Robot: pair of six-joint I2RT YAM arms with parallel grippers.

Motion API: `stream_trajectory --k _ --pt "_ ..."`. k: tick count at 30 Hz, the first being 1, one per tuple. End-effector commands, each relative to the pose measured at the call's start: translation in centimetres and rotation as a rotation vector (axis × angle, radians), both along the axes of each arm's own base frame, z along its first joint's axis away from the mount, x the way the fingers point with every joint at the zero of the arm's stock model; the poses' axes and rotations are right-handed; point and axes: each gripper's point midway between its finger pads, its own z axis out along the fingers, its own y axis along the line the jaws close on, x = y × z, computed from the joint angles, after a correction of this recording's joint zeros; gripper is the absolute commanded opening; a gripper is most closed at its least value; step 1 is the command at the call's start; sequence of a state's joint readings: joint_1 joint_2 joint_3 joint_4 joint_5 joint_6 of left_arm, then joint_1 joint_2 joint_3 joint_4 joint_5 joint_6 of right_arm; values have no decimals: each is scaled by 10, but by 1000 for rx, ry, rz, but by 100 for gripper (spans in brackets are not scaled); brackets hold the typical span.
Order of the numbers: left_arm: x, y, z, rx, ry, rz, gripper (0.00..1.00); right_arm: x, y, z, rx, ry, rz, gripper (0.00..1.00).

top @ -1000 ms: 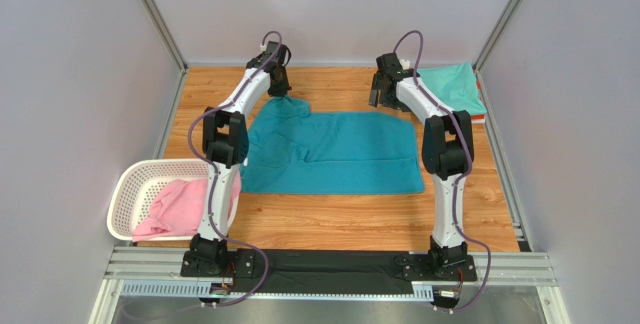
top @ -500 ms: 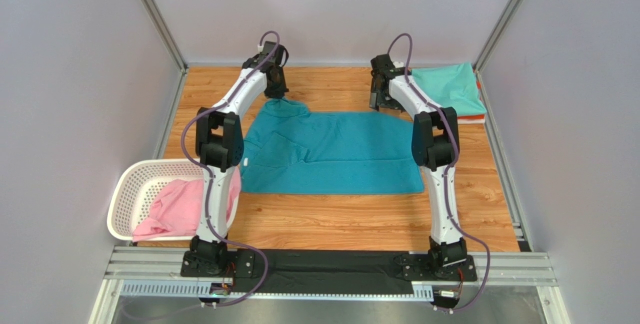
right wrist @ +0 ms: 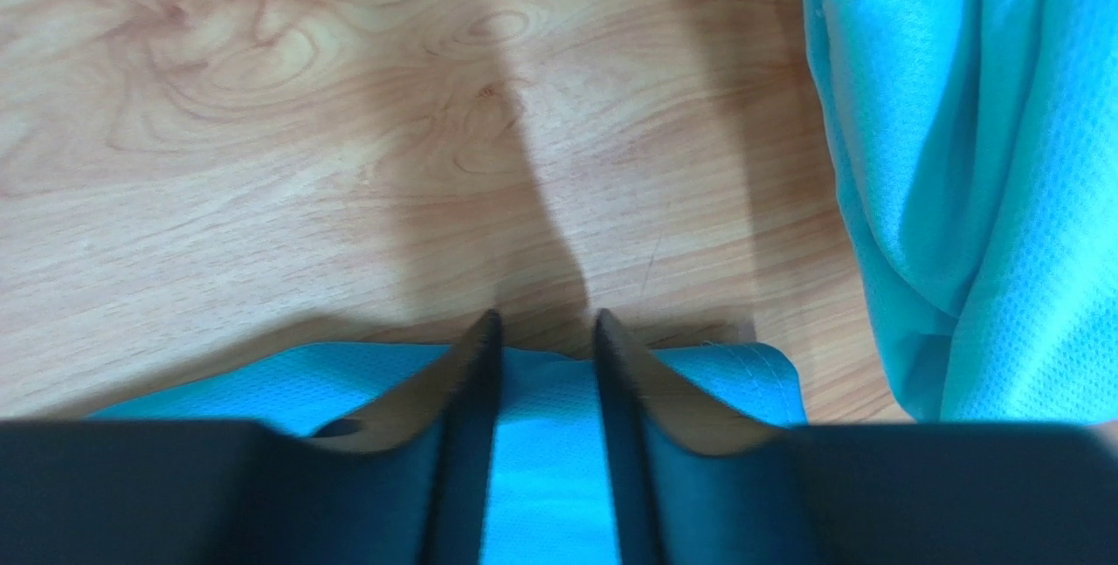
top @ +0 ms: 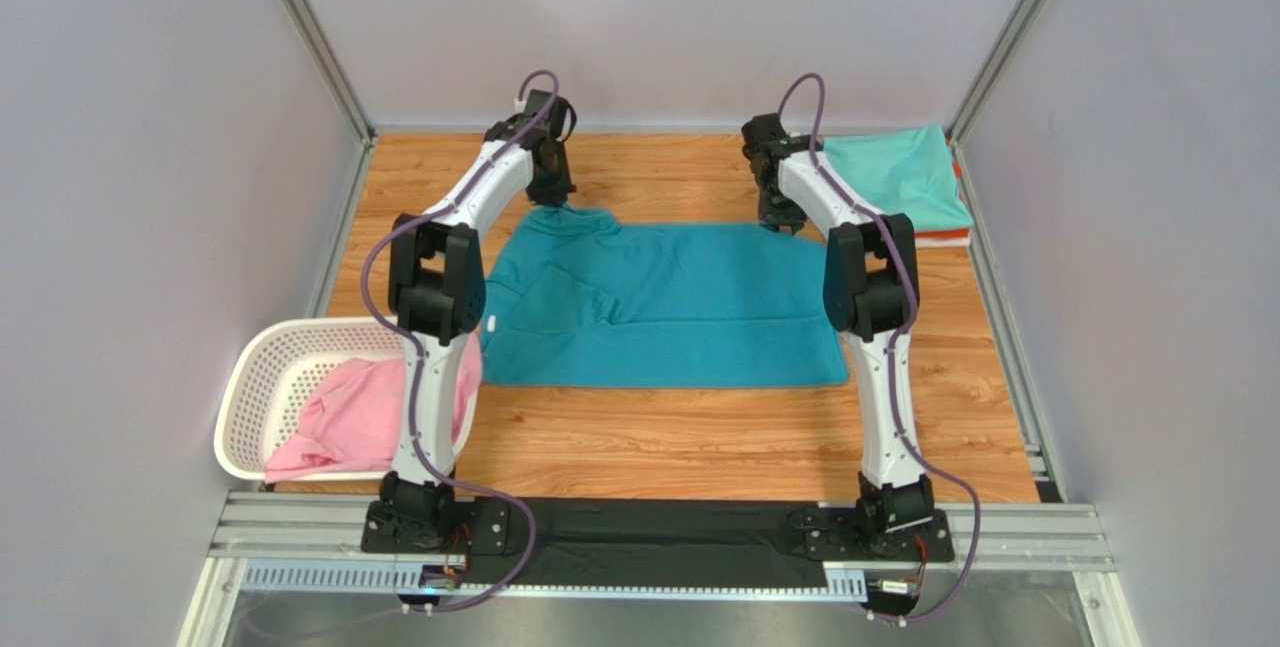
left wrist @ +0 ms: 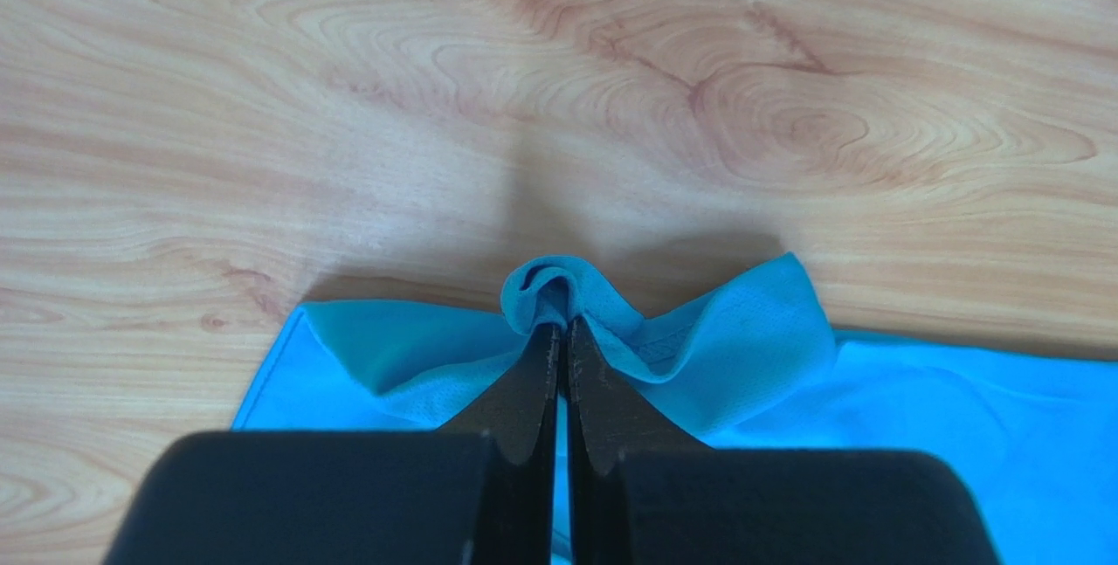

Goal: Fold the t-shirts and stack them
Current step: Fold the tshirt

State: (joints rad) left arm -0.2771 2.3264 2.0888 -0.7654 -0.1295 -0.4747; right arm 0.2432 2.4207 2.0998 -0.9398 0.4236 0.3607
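We see the deep teal short-sleeved t-shirt [top: 676, 310] spread flat mid-table on the wooden tabletop [top: 676, 437]. The left gripper [left wrist: 562, 329] is clamped on a bunched fold at its far left corner. The right gripper [right wrist: 545, 329] stands at the far right corner with its jaws partly apart and cloth lying flat between them. A folded mint green t-shirt [top: 902, 175] lies far right, on an orange one [top: 947, 239]. The left arm partly hides the pink t-shirt [top: 353, 407] in the white lattice basket [top: 263, 377], near left.
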Motion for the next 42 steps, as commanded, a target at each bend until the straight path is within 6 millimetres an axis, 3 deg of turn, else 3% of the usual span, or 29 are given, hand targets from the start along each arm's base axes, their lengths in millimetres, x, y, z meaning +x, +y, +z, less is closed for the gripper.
stream_trajectory --k 1,5,8,15,17,21,24,26,27,28,30,32,34,38,42 --pt "2 -2 51 -47 -97 20 0 -4 -9 27 -22 -27 -26 30" --pt "-3 -1 50 -50 -90 20 0 -11 -9 31 -24 -14 -31 17" --pt "-6 -1 50 -54 -84 22 0 -15 -8 34 -12 -8 -23 0" --pt "-18 -2 64 -79 -91 18 0 -21 1 60 -4 -70 7 0" --pt "-26 -3 59 -92 -69 14 0 -23 5 72 6 -109 14 0" --pt "-38 0 60 -99 -66 28 0 -31 7 67 23 -107 30 0" --pt "-41 -2 57 -112 -65 25 0 -27 8 60 25 -96 24 11" --pt "-42 -3 57 -117 -63 19 0 -18 15 62 54 -107 32 18" --pt "-42 -3 56 -117 -60 20 0 -16 19 52 65 -88 41 27" --pt "-43 -3 55 -118 -56 20 0 -6 24 58 86 -109 41 30" --pt "-45 -2 54 -117 -53 20 0 -5 32 40 117 -66 27 35" --pt "-49 -2 54 -119 -48 17 0 5 34 43 124 -89 2 47" --pt "-56 -1 49 -123 -31 20 0 8 31 32 110 -83 -60 54" --pt "-67 2 55 -128 -46 24 0 18 29 25 101 -104 -118 56" --pt "-78 7 60 -121 -64 26 0 7 25 14 78 -53 -128 58"
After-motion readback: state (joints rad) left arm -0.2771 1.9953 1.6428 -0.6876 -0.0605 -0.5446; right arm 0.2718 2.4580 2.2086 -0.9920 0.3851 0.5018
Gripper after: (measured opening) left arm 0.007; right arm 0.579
